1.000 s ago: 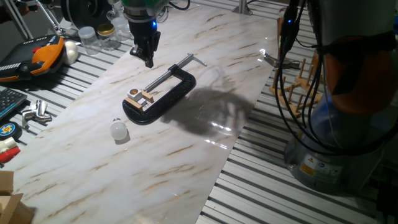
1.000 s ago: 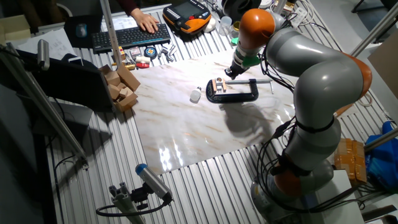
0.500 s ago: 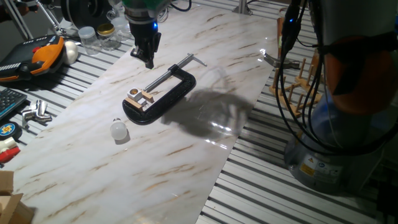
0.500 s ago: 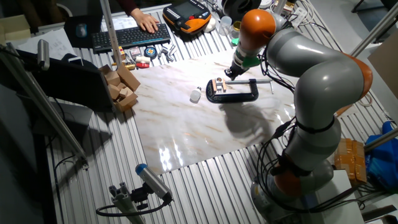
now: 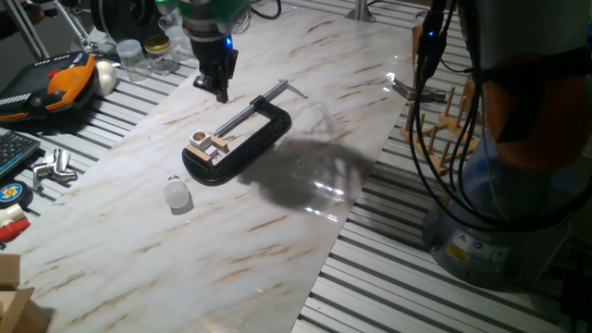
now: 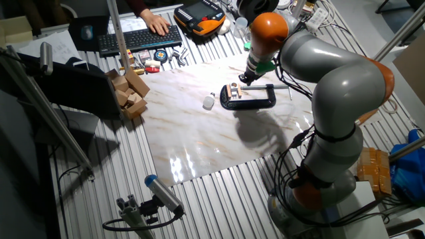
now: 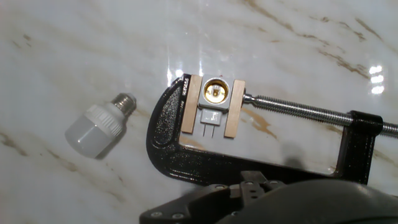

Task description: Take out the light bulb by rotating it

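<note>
The light bulb [image 5: 177, 192] [image 6: 208, 101] [image 7: 99, 124] lies on its side on the marble table, frosted white with its metal screw base bare, free of the socket. The black C-clamp [image 5: 242, 139] [image 6: 251, 99] [image 7: 180, 155] grips a small socket between two wooden pads [image 7: 188, 102]. That socket [image 7: 215, 91] [image 5: 208, 144] shows an empty brass hole. My gripper [image 5: 220, 91] [image 6: 243, 78] [image 7: 255, 183] hangs above the table just behind the clamp's screw, apart from the bulb. Its fingers are together with nothing between them.
Glass jars [image 5: 148, 53] and an orange-black device [image 5: 55, 85] sit at the back left. A keyboard [image 6: 139, 38], metal parts [image 5: 54, 166] and wooden blocks [image 6: 129, 89] lie off the table's left edge. A wooden rack [image 5: 453, 116] stands at the right.
My gripper has stayed in about the same place. The bulb and the clamp have not moved.
</note>
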### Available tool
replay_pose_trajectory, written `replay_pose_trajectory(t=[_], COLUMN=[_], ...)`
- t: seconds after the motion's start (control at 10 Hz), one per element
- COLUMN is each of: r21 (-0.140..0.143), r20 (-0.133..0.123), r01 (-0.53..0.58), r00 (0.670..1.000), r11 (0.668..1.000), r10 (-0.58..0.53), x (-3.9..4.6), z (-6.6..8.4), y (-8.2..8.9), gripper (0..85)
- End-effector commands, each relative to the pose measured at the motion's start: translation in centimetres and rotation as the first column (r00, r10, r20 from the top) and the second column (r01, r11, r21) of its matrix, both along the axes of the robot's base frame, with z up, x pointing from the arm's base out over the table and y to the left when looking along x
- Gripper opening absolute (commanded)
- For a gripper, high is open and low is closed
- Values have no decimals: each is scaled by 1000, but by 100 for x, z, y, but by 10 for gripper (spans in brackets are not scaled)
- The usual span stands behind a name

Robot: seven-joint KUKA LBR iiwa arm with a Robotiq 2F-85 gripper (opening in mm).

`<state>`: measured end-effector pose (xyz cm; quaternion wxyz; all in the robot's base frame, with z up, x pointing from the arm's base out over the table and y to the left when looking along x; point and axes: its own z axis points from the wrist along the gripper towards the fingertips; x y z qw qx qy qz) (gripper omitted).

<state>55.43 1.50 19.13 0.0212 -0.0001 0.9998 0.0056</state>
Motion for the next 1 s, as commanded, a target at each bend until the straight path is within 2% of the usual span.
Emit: replay_pose_trajectory(t=[0.0,0.2,0.3,0.4,0.6,0.8,0.9], r21=[33,1,18,24,27,-16,-19], r20=[-18,-4,-25,-34,-32,-33,-31], r01=[3,-8,6,-2,-14,1,7], r00=[1000,1000,1000,999,999,999,999], r11=[999,1000,1000,1000,1000,1000,1000], r10=[-2,8,-5,3,15,-2,-8], x=[-29,-68,-82,-130,-234,-272,-289], z=[-17,-6,17,19,-60,-18,-15], y=[18,36,29,39,78,37,5], gripper=[0,0,0,0,0,0,0])
